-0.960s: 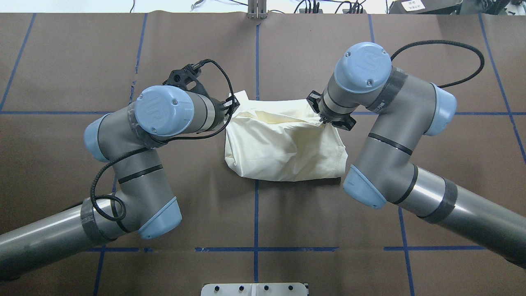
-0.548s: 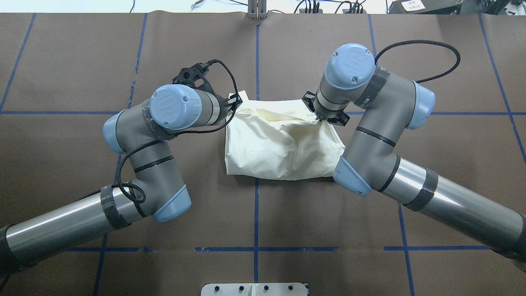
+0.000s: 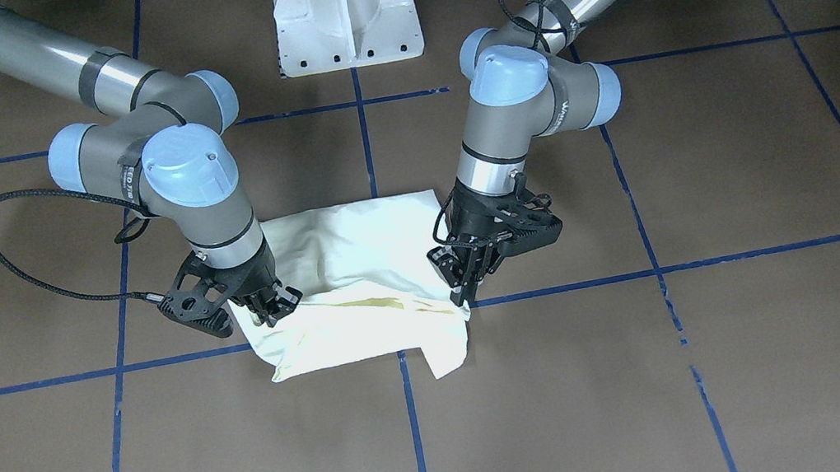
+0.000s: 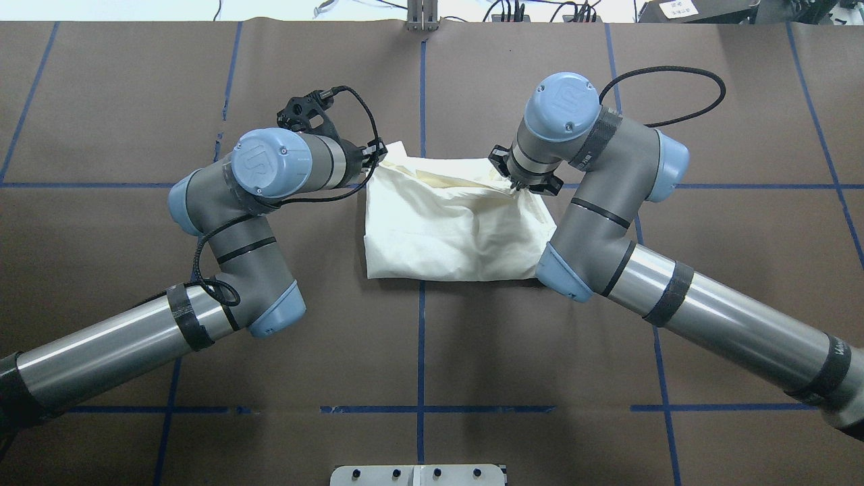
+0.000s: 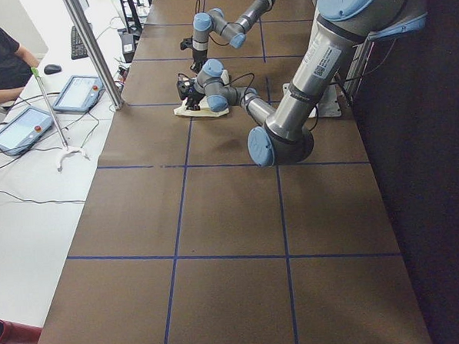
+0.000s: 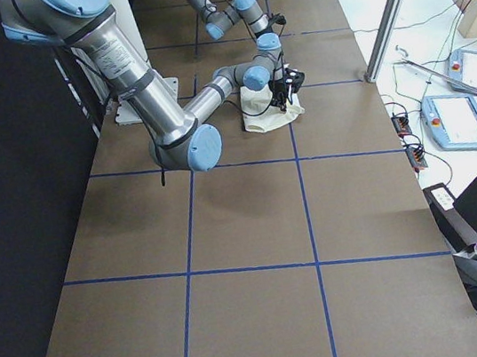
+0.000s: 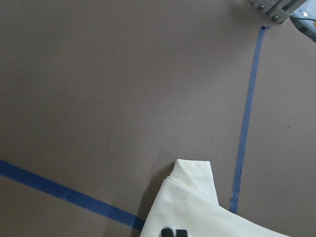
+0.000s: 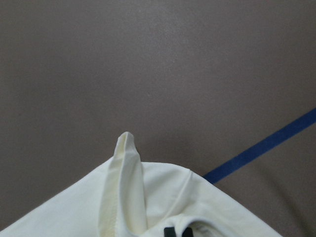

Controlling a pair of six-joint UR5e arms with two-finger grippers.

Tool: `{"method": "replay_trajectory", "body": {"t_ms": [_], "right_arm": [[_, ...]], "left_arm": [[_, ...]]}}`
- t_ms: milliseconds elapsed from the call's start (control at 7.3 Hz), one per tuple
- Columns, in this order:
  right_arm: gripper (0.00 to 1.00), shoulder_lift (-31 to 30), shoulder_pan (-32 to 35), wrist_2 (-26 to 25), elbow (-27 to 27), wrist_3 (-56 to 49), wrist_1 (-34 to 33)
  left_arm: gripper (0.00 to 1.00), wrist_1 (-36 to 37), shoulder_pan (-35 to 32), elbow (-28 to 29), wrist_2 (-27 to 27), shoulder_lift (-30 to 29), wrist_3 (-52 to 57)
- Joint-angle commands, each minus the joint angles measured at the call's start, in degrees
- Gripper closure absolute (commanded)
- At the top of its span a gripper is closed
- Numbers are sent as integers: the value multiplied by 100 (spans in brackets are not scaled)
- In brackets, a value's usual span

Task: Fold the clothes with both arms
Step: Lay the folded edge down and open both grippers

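The cream-white shirt (image 4: 452, 226) lies folded into a rough rectangle mid-table, plain side up; its print is hidden. It also shows in the front view (image 3: 360, 278). My left gripper (image 4: 374, 156) is shut on the shirt's far left corner, seen in the front view (image 3: 465, 289) and the left wrist view (image 7: 173, 232). My right gripper (image 4: 516, 185) is shut on the far right corner, seen in the front view (image 3: 273, 308) and the right wrist view (image 8: 177, 231). Both hold the far edge low over the table.
Brown table cover with blue tape grid lines (image 4: 421, 337). The white pedestal base (image 3: 345, 10) stands at the robot's side. A metal post (image 4: 423, 13) stands at the far edge. An operator and tablets (image 5: 27, 125) are beyond the far side.
Both grippers moved away from the robot with the shirt's far edge. The shirt slid that way and lies flatter. The right arm's elbow came closer to the shirt.
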Motion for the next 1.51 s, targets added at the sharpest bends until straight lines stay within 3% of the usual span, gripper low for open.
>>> {"method": "replay_trajectory", "body": {"t_ms": [0, 137, 274, 411, 548, 960, 1234, 1371], "right_arm": [[44, 24, 30, -7, -39, -40, 29], [0, 33, 74, 62, 66, -31, 21], [0, -37, 205, 524, 310, -40, 21], [0, -307, 511, 1068, 739, -48, 29], [0, -589, 653, 1282, 1065, -144, 29], [0, -714, 707, 1285, 1261, -259, 21], [0, -723, 742, 1285, 1420, -259, -58], [0, -767, 751, 1285, 1455, -268, -59]], "left_arm": [[45, -325, -64, -507, -41, 225, -28], [54, -316, -73, -735, -398, 305, -54], [100, -255, -3, -1042, -732, 462, -107], [100, -263, 319, -1045, -710, 551, -333], [100, -254, 558, -1045, -605, 665, -362], [100, -246, 806, -572, -569, 789, -327], [100, -71, 797, -675, -595, 806, -318], [100, 365, 762, -1059, -630, 859, -257]]}}
